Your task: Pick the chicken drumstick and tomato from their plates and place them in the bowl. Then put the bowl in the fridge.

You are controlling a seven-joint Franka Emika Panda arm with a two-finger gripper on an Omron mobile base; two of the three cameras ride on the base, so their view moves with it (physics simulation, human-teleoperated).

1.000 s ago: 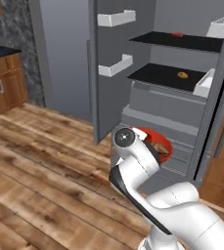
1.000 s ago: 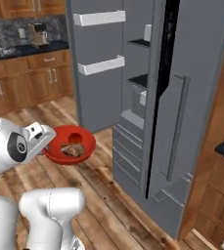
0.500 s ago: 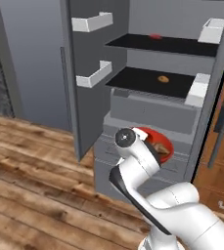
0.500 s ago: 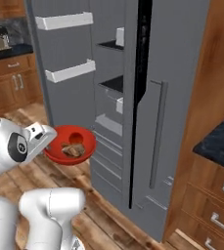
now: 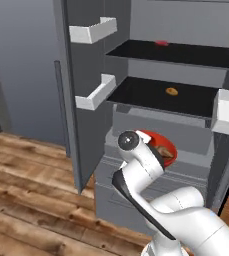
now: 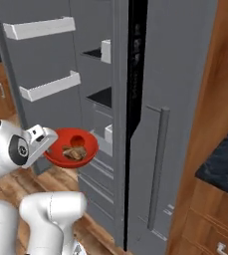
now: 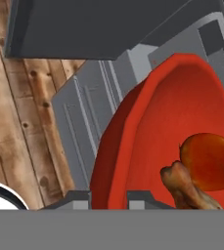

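Observation:
My gripper is shut on the near rim of the red bowl, which I hold level in front of the open fridge. The tomato and the tan chicken drumstick lie together inside the bowl. From the right, the bowl hangs at the gripper, just before the fridge's lower drawers, with the drumstick showing in it. From the left, the bowl peeks out behind my wrist, below the dark middle shelf.
The fridge's left door stands open with white bins; another bin hangs on the right door. A small orange thing lies on the middle shelf, a red one above. Wooden cabinets with a dark counter stand right.
Both base views have swung and closed in on the fridge, so the base has moved. The bowl stays in the gripper in the same pose.

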